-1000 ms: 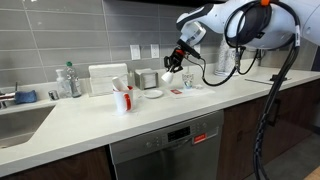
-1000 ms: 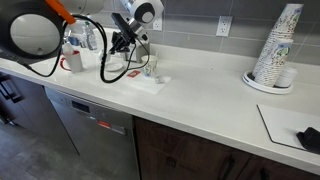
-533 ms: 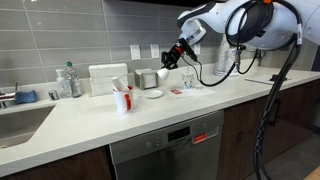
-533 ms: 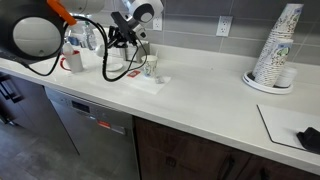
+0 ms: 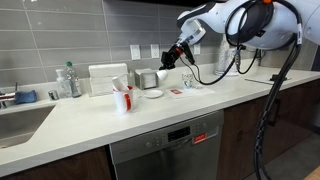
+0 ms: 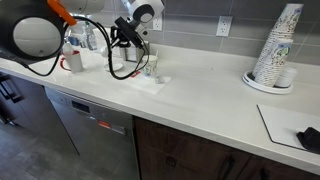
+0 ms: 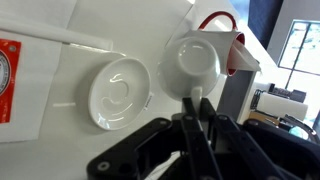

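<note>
I'm clenching the gripper on a small white ceramic cup just beside the round white saucer; the wrist view and the first exterior view are showing this pinch.

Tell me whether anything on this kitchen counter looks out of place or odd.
Only the small white ceramic cup: it is up in the air, pinched by the shut gripper, while the round white saucer lies bare on the white counter below. No spill or damage shows.

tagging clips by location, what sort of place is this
Probably an office or shared kitchen: a built-in dishwasher under a long countertop, a sink at its end, and a tall stack of paper cups.
</note>
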You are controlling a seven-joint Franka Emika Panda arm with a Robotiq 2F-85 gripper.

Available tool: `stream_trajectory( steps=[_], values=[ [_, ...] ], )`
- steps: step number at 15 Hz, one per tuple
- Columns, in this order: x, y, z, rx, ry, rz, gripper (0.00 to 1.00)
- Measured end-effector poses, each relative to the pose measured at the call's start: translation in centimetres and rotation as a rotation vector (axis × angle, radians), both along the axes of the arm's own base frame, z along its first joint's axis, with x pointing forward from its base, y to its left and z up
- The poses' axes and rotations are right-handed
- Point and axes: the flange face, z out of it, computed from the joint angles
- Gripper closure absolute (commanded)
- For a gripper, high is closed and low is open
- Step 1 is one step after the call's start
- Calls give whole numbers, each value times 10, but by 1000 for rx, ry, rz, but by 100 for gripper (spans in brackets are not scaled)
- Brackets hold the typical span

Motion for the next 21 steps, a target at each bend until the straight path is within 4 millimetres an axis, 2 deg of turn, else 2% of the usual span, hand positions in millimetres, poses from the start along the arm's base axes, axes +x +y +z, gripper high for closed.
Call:
stream_trajectory(
  steps=[1, 2, 11, 12, 17, 21],
  values=[
    [0, 0, -1, 6, -20, 19, 94],
    [0, 0, -1, 10, -35, 36, 89],
    [-4, -3, -4, 20, -37, 65, 89],
    [-4, -3, -4, 21, -37, 65, 93],
    [-3, -4, -4, 19, -43, 68, 93],
    [-4, -16, -4, 28, -85, 86, 93]
  ],
)
